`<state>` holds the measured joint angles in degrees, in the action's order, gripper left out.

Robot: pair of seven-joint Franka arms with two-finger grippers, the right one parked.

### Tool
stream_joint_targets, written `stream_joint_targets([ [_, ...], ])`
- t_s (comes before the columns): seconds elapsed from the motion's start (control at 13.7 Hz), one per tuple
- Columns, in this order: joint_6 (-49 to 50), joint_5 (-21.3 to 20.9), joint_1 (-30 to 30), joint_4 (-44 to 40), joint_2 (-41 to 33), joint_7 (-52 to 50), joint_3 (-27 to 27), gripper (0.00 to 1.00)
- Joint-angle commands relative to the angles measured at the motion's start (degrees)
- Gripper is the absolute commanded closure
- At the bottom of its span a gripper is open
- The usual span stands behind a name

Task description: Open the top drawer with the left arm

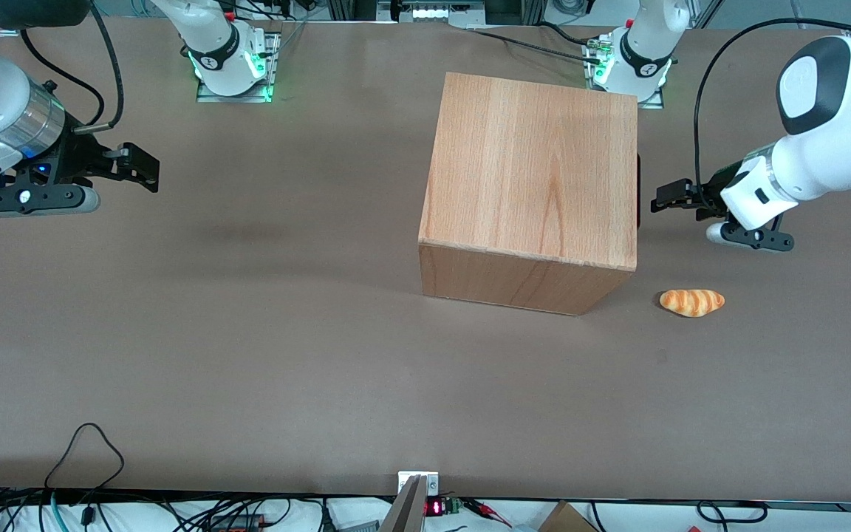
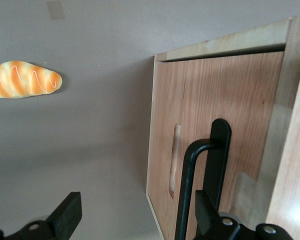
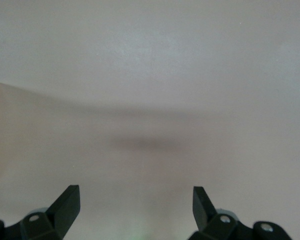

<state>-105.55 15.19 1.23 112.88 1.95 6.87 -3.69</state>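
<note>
The wooden cabinet (image 1: 536, 170) stands mid-table, its front turned toward the working arm's end. The top drawer's light-wood front panel (image 2: 230, 100) lies close in the cabinet, and nothing sticks out of the box in the front view. Its black bar handle (image 2: 189, 185) shows there only as a thin dark strip (image 1: 639, 188). My left arm (image 1: 817, 148) holds the gripper (image 1: 663, 196) level with that handle, a short gap from it. The gripper (image 2: 137, 217) is open: one finger (image 2: 204, 210) sits at the handle, the other finger (image 2: 69, 212) over bare table.
A striped orange bread roll (image 1: 692, 302) lies on the brown table (image 1: 248, 332), nearer the front camera than the gripper and beside the cabinet's corner. The same roll (image 2: 24, 80) shows in the wrist view. Cables run along the table's near edge.
</note>
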Motion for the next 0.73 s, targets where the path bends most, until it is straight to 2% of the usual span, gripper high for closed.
stream_joint_targets([
  [0.0, -1.9, 2.6, 0.0, 1.6, 0.0, 3.0, 0.1, 0.0],
  [0.66, -3.2, 3.2, -0.5, 4.0, 0.2, 4.1, -0.7, 0.0],
])
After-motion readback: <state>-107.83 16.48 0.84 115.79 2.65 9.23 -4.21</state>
